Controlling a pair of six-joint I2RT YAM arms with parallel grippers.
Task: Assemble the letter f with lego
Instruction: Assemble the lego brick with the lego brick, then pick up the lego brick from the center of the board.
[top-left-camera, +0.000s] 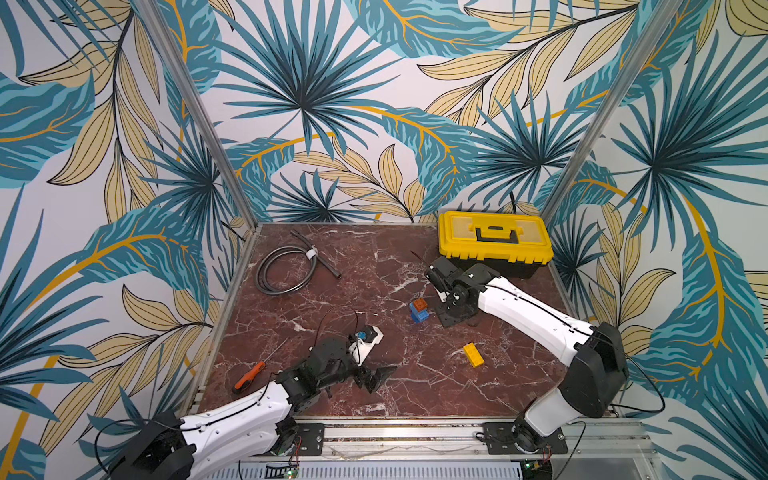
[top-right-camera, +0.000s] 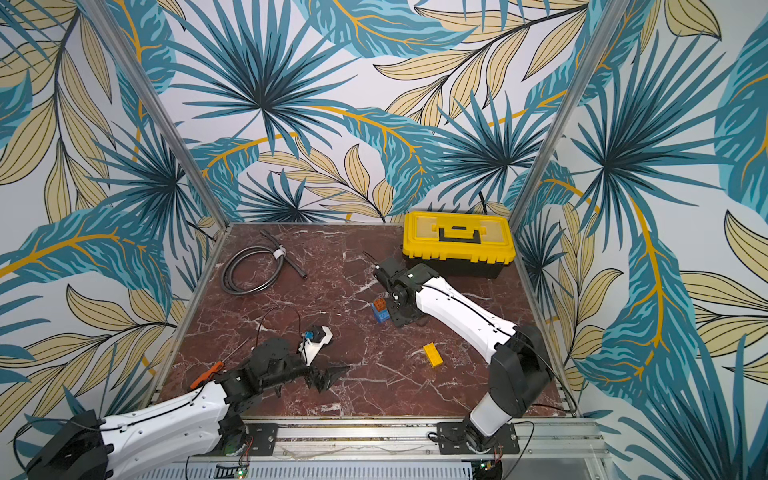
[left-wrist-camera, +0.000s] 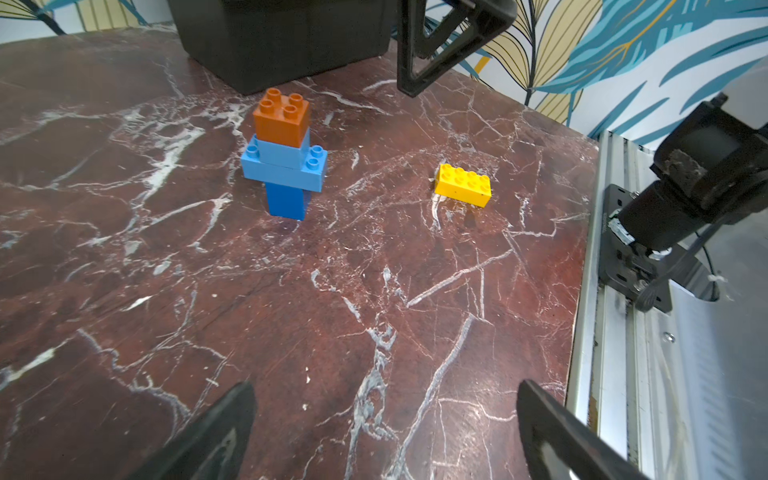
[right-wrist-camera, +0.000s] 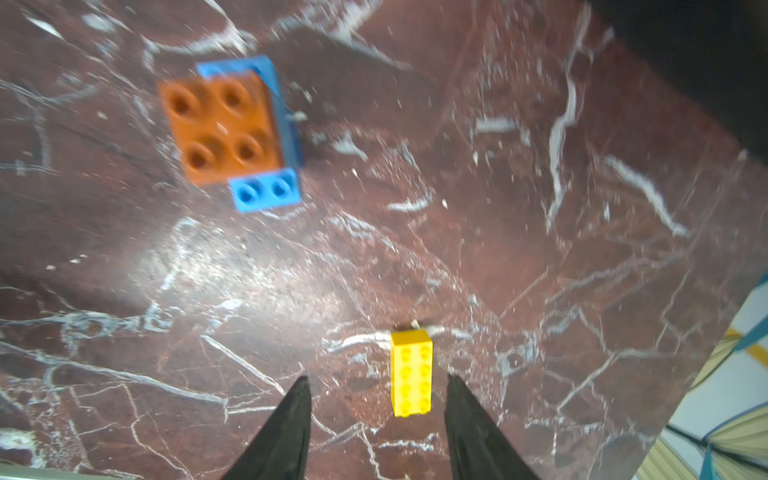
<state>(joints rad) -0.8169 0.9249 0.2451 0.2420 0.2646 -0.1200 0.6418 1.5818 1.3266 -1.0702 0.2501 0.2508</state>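
Joined lego (top-left-camera: 419, 309) (top-right-camera: 381, 309) stands upright mid-table: a blue stem, a blue crossbar, a light blue brick and an orange brick (left-wrist-camera: 282, 118) (right-wrist-camera: 222, 129) on top. A long yellow brick (top-left-camera: 473, 354) (top-right-camera: 433, 354) (left-wrist-camera: 462, 185) (right-wrist-camera: 411, 374) lies flat by itself, nearer the front. My right gripper (top-left-camera: 451, 318) (right-wrist-camera: 378, 379) hovers just right of the stack, open and empty. In its wrist view the yellow brick shows between the fingertips, untouched. My left gripper (top-left-camera: 376, 376) (left-wrist-camera: 384, 386) is open and empty at the front left.
A big yellow toolbox (top-left-camera: 494, 237) stands at the back right, close behind the right wrist. A coiled grey hose (top-left-camera: 286, 266) lies at the back left. An orange-handled screwdriver (top-left-camera: 249, 376) lies near the left arm.
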